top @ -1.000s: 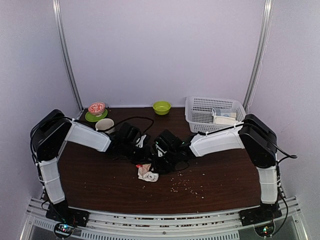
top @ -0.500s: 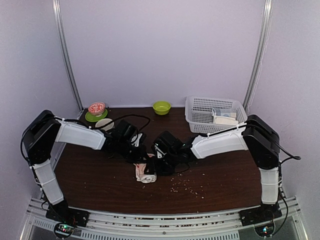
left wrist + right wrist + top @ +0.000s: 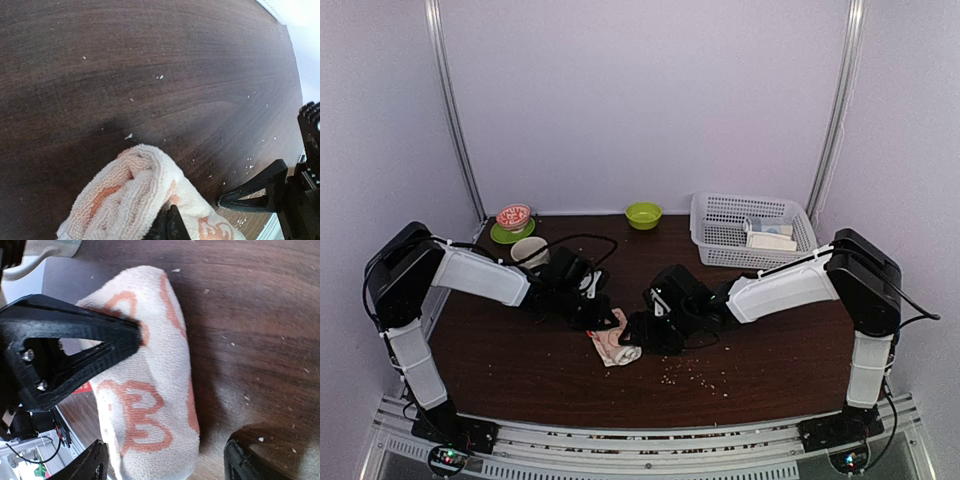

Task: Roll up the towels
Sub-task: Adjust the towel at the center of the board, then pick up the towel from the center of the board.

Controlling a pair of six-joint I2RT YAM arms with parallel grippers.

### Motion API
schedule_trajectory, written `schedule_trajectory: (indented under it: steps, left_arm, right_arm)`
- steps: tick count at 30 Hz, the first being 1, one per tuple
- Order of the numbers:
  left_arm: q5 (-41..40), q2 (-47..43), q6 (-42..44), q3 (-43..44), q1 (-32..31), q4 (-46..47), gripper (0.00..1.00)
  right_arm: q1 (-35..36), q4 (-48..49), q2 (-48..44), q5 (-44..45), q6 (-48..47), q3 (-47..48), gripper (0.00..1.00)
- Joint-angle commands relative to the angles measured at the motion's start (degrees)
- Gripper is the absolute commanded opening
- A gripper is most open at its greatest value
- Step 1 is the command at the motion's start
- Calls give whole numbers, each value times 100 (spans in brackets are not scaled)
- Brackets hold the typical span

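Observation:
The peach-orange and cream printed towel [image 3: 615, 347] lies rolled into a short thick bundle on the dark wooden table [image 3: 520, 370], near the middle front. In the left wrist view the towel [image 3: 130, 195] fills the lower left. My left gripper [image 3: 170, 226] is shut, its joined tips pressed into a fold of the cloth; a pinch on the cloth cannot be made out. In the right wrist view the towel [image 3: 150, 390] lies lengthwise. My right gripper [image 3: 167, 465] is open, one finger on either side of the towel's near end, gripping nothing. The left gripper's black fingers [image 3: 75, 345] lie across the towel's far part.
A white mesh basket [image 3: 720, 215] with pale items inside stands at the back right. A green bowl [image 3: 643, 214] sits at the back centre. A red-patterned bowl on a green plate [image 3: 513, 218] and a cream cup [image 3: 529, 250] are at the back left. Crumbs [image 3: 695, 372] are scattered front right of the towel.
My right gripper has opened at the towel. The left arm stays at the towel, which now lies more rolled.

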Motion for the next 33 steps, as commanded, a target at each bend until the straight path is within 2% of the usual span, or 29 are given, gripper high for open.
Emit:
schedule_trajectory:
  steps: [1, 4, 8, 10, 18, 22, 25, 27, 33]
  left_arm:
    - [-247, -22, -107, -419, 31, 31, 0]
    - [-211, -7, -201, -620, 36, 244, 0]
    - [-137, 43, -323, -788, 34, 495, 0]
    - [-108, 64, -351, -816, 36, 556, 0]
    - [-2, 69, -424, -883, 36, 731, 0]
    - [61, 69, -445, -922, 34, 822, 0]
    - [109, 67, -515, -999, 36, 965, 0]
    - [160, 67, -567, -1044, 36, 1050, 0]
    - [196, -93, -615, -1070, 36, 1058, 0]
  right_arm:
    - [-95, 5, 181, -127, -88, 88, 82]
    - [-204, -117, 262, -280, -368, 292, 88]
    - [-100, -1605, 640, -33, -1086, 1171, 89]
    - [27, -2020, 821, 93, -1264, 1441, 89]
    - [521, -2965, 1384, 676, -1384, 2083, 84]
    - [639, -3052, 1634, 765, -1251, 2231, 75]
    - [664, -3059, 1797, 838, -1133, 2267, 62]
    - [665, -3044, 1858, 903, -1033, 2257, 49]
    - [543, -2662, 1479, 1200, -749, 1830, 4]
